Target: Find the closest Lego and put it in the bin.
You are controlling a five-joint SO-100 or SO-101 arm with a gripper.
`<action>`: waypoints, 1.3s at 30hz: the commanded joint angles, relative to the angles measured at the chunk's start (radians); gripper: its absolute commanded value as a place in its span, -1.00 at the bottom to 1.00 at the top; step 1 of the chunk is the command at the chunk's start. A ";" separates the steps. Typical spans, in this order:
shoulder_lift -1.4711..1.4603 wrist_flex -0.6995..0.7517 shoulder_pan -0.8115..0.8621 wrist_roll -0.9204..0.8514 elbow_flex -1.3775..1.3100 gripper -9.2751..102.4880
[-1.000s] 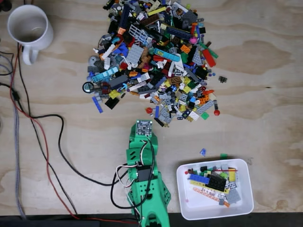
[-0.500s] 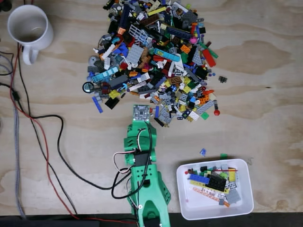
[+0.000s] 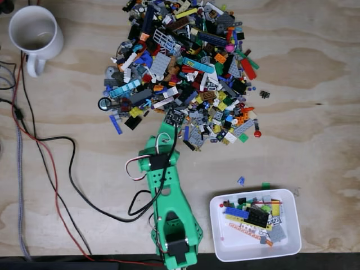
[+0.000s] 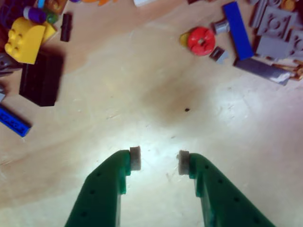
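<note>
Arm: green (image 3: 166,197), reaching up the fixed view from the bottom edge to the lower edge of the Lego pile (image 3: 185,67).
End effector: (image 4: 159,160) fingers spread, nothing between them; bare tabletop (image 4: 142,94) in the gap. Pads (image 4: 135,158) pale.
Red stud: round (image 4: 201,40), lies flat, up and to the right of the end effector in the wrist view, well apart from it.
Blue bar: (image 4: 238,29) just right of the red stud; long axis runs from upper left to lower right.
Black brick: (image 4: 41,77) up and to the left of the end effector; long axis near vertical in the wrist view.
Yellow piece: (image 4: 23,39) just above the black brick, touching it.
Bin: white (image 3: 217,225), lower right in the fixed view, right of the arm, with Lego in it.
Mug: white (image 3: 34,34), top left.
Cables: black and red (image 3: 56,169), left of the arm.
</note>
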 commanded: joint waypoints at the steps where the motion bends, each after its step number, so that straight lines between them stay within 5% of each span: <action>1: -0.074 -0.002 -0.078 0.178 -0.146 -0.54; 16: -0.606 -0.112 -0.164 0.365 -0.549 -0.52; 39: -0.788 -0.229 -0.179 0.347 -0.581 -0.82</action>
